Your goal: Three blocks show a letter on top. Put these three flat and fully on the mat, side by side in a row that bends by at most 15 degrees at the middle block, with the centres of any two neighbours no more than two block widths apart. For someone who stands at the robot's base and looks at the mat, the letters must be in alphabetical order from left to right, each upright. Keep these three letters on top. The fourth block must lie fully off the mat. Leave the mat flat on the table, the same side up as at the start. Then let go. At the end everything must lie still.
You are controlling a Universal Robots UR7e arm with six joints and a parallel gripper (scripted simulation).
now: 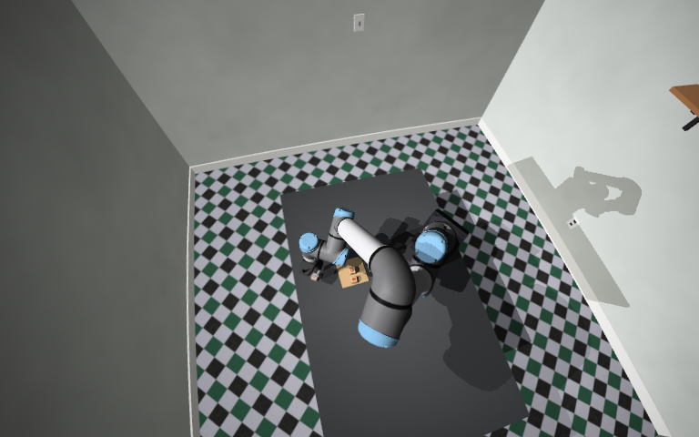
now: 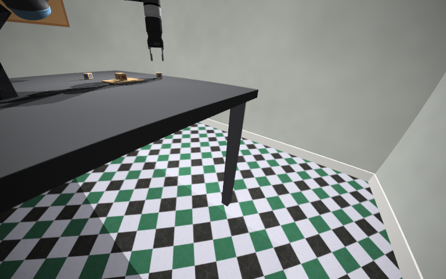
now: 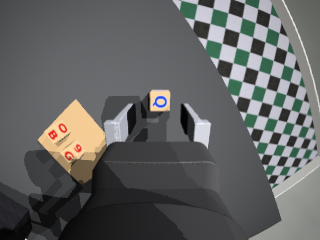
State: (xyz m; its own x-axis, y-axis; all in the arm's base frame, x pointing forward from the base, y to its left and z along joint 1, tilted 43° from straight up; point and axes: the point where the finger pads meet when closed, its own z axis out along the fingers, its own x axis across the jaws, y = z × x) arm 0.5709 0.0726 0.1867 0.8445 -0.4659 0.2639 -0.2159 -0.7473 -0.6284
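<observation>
The mat (image 1: 344, 281) (image 2: 133, 79) (image 3: 82, 114) lies flat on the table. Two blocks with red letters stand on it: the B block (image 3: 52, 134) (image 1: 354, 279), and the G block (image 3: 69, 156) (image 1: 352, 269) close beside it. The mat's blocks overlap in the exterior view. The Q block (image 3: 160, 101) (image 1: 315, 276) (image 2: 159, 75), with a blue Q on top, stands on the table off the mat, towards the far edge. Another block (image 2: 87, 75) with blue letters on its sides stands off the mat; its top is unclear. My gripper (image 3: 158, 113) (image 2: 157, 60) is open and empty, high above the Q block.
The dark table (image 1: 355, 386) (image 2: 98, 115) ends a short way beyond the Q block, with the checkered floor (image 3: 240, 55) past its edge. My arm (image 1: 391, 278) spans the table beside the mat. The arm's shadows fall on the table and part of the mat.
</observation>
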